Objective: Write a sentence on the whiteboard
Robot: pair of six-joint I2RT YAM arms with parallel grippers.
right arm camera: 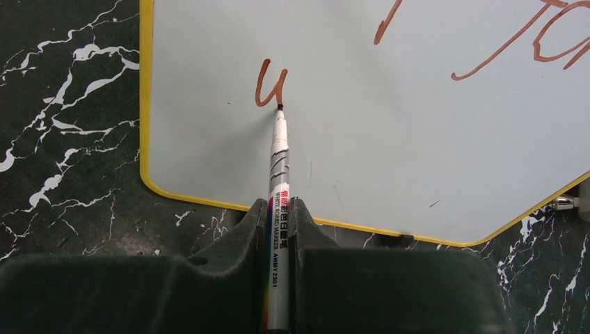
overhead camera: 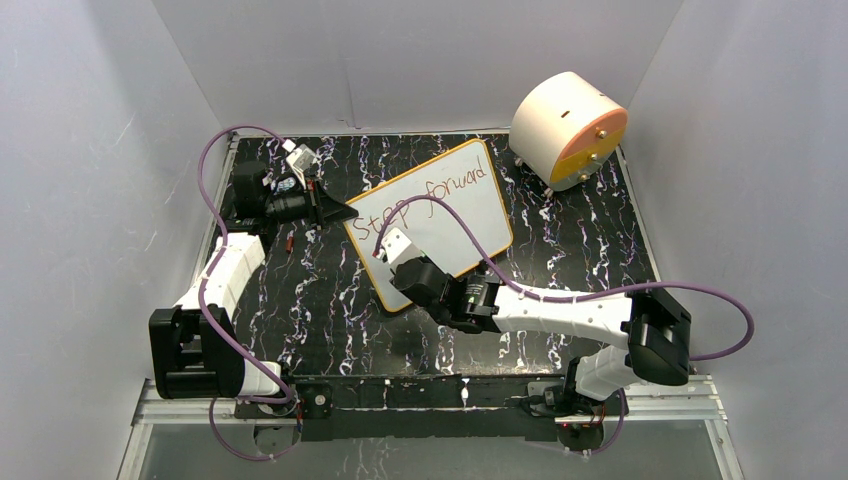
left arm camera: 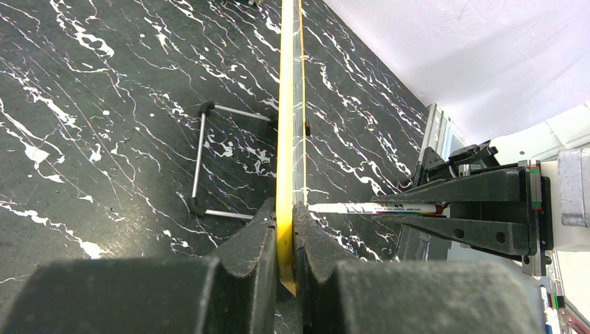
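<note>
The whiteboard [overhead camera: 470,225] lies tilted on the black marbled table, its orange-yellow frame showing. The sentence [overhead camera: 425,200] reads "Step forward" in reddish-brown marker. My left gripper [overhead camera: 340,212] is shut on the board's left edge; in the left wrist view the gripper [left arm camera: 285,243] clamps the yellow frame [left arm camera: 287,125] edge-on. My right gripper [overhead camera: 392,258] is shut on a silver marker [right arm camera: 278,181]. In the right wrist view the gripper [right arm camera: 278,212] holds the marker's tip against the whiteboard [right arm camera: 389,139], at the end of a fresh "u"-shaped stroke [right arm camera: 268,87] on the second line.
A round peach-and-orange drum [overhead camera: 570,128] stands at the back right. A wire stand [left arm camera: 202,160] props the board from behind. A small red piece [overhead camera: 290,242] lies left of the board. White walls enclose the table on three sides.
</note>
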